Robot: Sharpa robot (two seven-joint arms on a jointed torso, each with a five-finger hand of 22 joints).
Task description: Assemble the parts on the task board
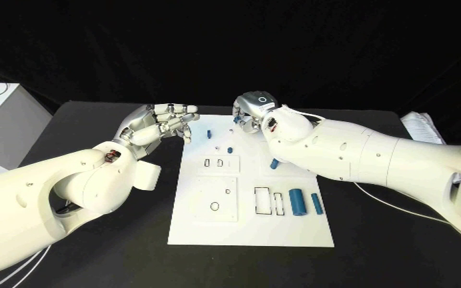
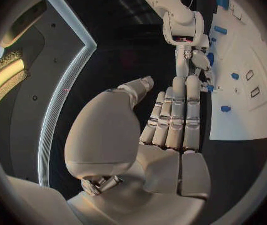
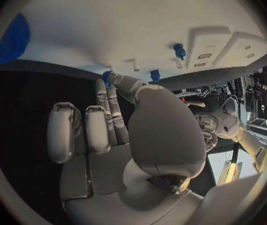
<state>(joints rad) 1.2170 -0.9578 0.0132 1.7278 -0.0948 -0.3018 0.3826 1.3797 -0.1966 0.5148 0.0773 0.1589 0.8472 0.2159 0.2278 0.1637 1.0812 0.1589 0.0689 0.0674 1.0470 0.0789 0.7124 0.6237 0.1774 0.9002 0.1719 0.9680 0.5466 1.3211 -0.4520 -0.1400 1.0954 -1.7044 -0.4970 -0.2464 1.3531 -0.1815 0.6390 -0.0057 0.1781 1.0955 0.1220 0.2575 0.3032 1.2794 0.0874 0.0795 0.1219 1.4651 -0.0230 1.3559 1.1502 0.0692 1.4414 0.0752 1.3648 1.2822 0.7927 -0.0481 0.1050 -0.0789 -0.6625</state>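
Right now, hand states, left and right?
Left hand: open, holding nothing, beside the task board.
Right hand: fingertips pinch a small blue part over the board's far end.

both hands (image 1: 165, 123) (image 1: 254, 109) crowd the task board's (image 1: 252, 228) far edge.

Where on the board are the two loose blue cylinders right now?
In the head view the two blue cylinders lie side by side near the task board's right edge, just right of two rectangular slots and nearer the robot than its right hand.
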